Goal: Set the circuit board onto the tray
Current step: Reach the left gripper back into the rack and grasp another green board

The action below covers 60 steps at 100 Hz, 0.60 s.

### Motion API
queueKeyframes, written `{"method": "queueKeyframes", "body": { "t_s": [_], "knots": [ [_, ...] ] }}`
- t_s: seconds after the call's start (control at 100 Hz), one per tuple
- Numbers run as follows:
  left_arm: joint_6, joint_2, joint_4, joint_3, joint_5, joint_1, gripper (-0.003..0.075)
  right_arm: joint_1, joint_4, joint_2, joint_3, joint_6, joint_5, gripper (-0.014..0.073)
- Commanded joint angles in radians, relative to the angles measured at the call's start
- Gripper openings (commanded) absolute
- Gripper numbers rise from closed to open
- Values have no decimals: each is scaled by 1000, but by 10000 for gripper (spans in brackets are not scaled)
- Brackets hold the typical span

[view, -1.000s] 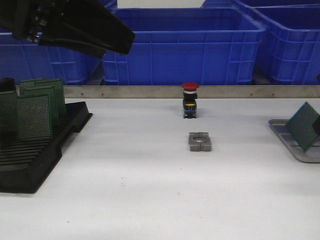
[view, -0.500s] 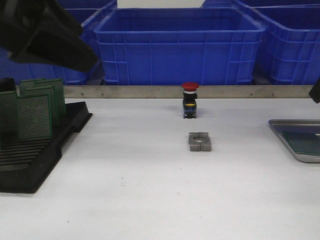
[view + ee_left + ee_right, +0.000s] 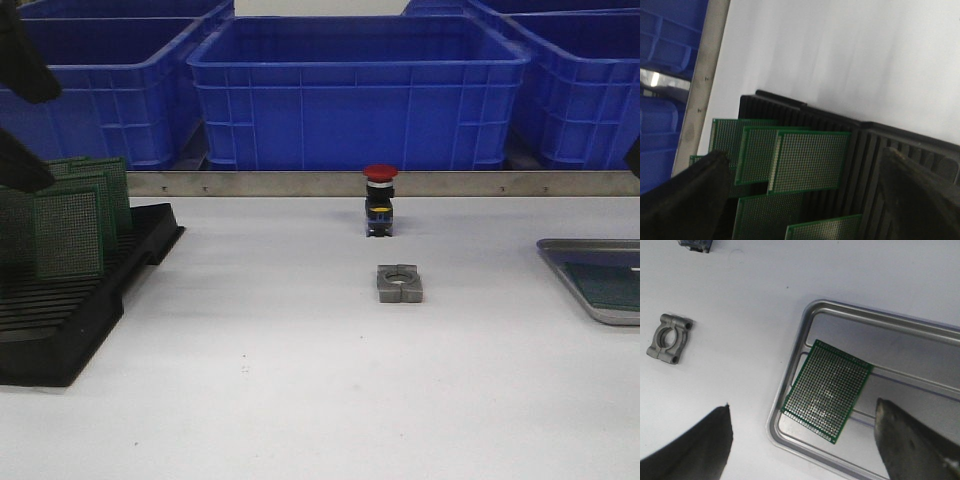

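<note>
The left tool [image 3: 800,200] hangs with fingers apart over green boards in the black rack [image 3: 70,310]. On the tabletop's right, the circuit board [image 3: 827,390] lies flat in the tray [image 3: 790,385]; above it, the right tool [image 3: 805,450] is spread, empty.

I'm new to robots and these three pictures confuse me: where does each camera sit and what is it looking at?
Front view: faces forward over the table at blue crates; dark arm parts at both edges.
Left wrist view: above the black rack of circuit boards; left end effector open.
Right wrist view: above the tray holding a circuit board; right end effector open.
Shared: front and right see the metal clamp block.
</note>
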Motion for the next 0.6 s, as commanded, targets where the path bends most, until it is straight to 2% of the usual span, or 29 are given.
{"method": "queueKeyframes", "body": {
  "t_s": [0.0,0.2,0.37,0.59],
  "knots": [
    [-18,1,-10,-41,-28,27,564,-5,41,-49,-31,-4,5,596],
    [-76,108,18,-161,59,61,564,-4,57,-49,-31,-4,5,596],
    [-143,208,111,-294,206,61,564,-4,57,-49,-31,-4,8,596],
    [-152,298,135,-372,245,61,564,-4,57,-49,-31,-4,9,596]
  ]
}}
